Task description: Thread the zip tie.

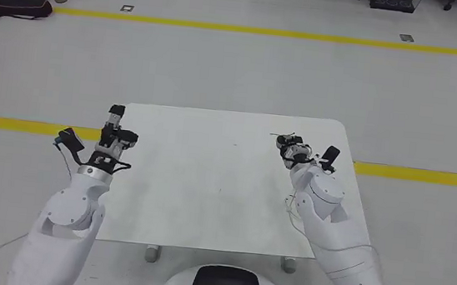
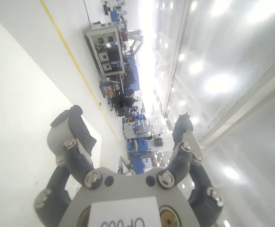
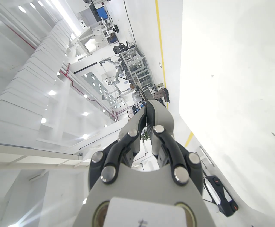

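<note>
At opposite sides of the table (image 1: 206, 199), left claw (image 2: 130, 114) is spread, right claw (image 3: 148, 108) pressed together.

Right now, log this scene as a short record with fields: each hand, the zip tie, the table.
left hand: open, nothing between its fingers, at the table's left edge
right hand: shut, over the table's right part
zip tie: perhaps the thin dark strip jutting from the right hand; too small to be sure
table: white, rounded corners
</note>
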